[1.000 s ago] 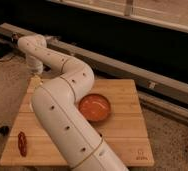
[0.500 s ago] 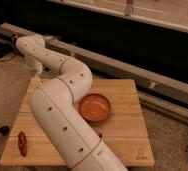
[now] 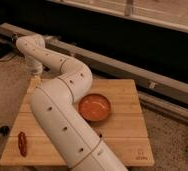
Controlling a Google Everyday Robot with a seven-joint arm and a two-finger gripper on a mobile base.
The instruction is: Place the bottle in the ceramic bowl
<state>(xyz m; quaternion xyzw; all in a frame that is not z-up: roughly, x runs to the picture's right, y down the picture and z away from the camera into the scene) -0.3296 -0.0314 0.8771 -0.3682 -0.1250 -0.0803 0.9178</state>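
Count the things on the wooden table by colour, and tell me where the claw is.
Orange-red glossy round bowl: 1
Small dark red item: 1
Pale yellowish bottle: 1
Total: 3
Claw: at the far left corner of the wooden table.

The bowl [image 3: 94, 108], shallow, round and glossy orange-red, sits upright near the middle of the wooden board [image 3: 122, 135]. The bottle [image 3: 36, 78] shows only as a pale yellowish bit at the board's far left corner, right under the gripper [image 3: 35, 74].

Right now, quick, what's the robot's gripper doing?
Gripper: at the far left corner of the table; whether it is open, shut or holding something cannot be told.
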